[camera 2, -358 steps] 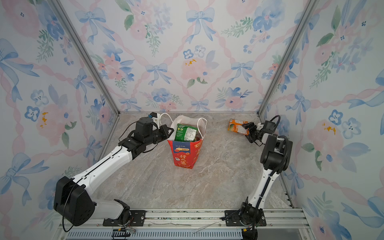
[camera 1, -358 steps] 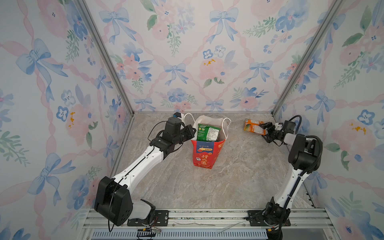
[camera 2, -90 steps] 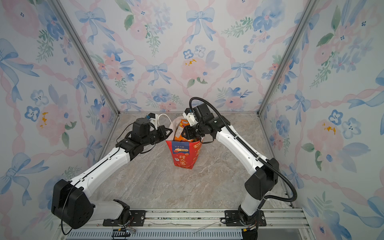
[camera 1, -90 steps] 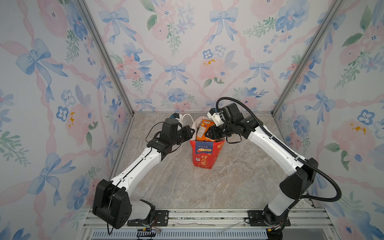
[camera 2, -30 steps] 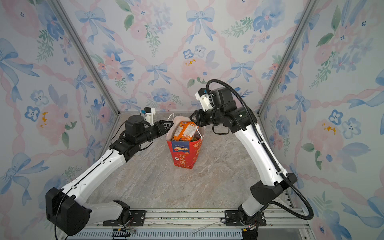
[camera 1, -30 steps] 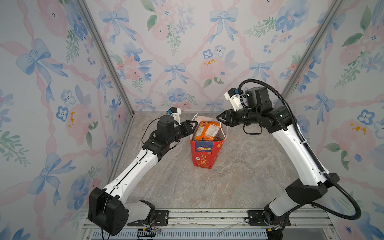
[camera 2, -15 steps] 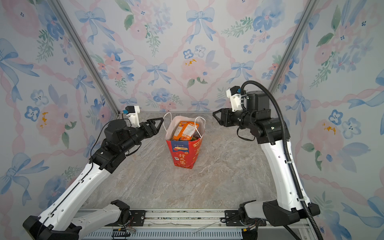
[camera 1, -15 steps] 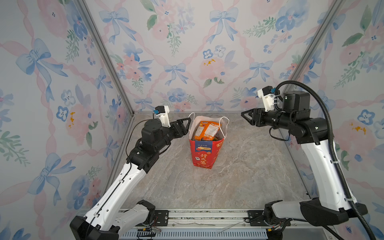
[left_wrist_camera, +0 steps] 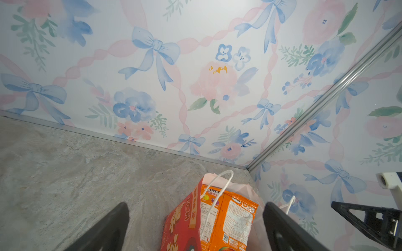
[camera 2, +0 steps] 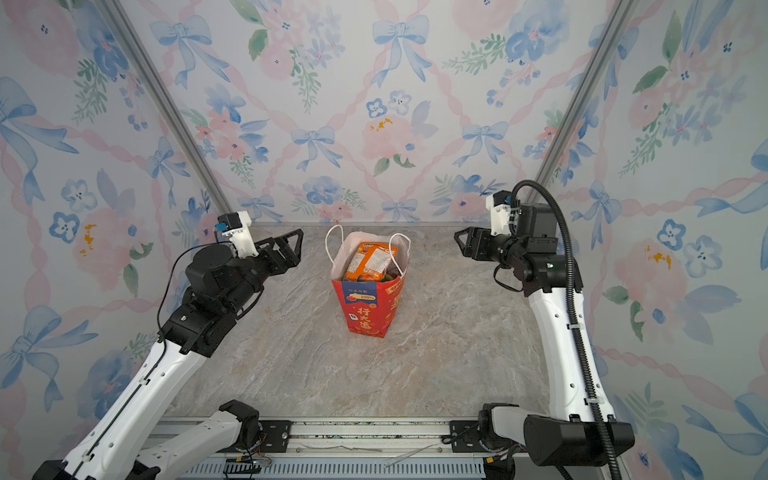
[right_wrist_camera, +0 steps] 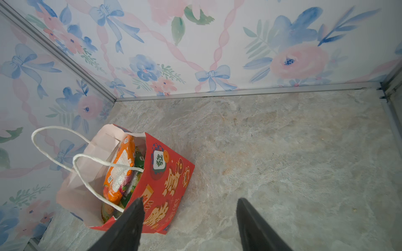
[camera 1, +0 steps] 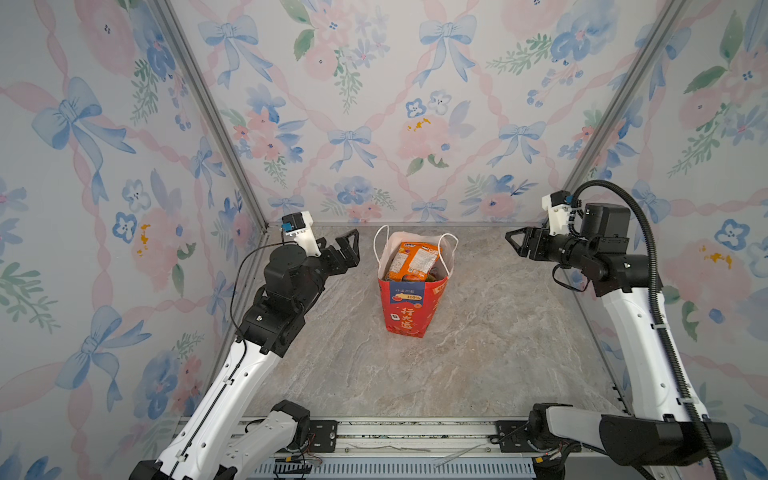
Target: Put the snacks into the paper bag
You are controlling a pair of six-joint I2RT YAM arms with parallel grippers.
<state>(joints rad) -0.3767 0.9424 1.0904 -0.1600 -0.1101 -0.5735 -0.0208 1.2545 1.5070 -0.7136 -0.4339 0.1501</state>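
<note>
**Bag packed, both arms standing clear**

On the left, the left arm hangs above the bench. The left jaws are spread wide and empty, pointing toward the paper bag but well apart from it. The bag seems to need no steadying.

The bag stands upright on its own mid-bench, nearer the back wall. Its mouth is open and its white cord handles stand up in loops, which leaves the opening free.

The snacks sit inside. An orange packet leans on top, over a green packet and others too buried to tell apart. No packet lies on the bench, so the task looks finished.

The bag's blue label reads "100%", with gold Chinese characters below it. The left wrist view shows "FRUITS" on the orange packet, a QR code lower down, and the letters "CH" on the bag's side.

On the right, the right arm holds the right jaws parted and empty, also well clear of the bag.
</note>
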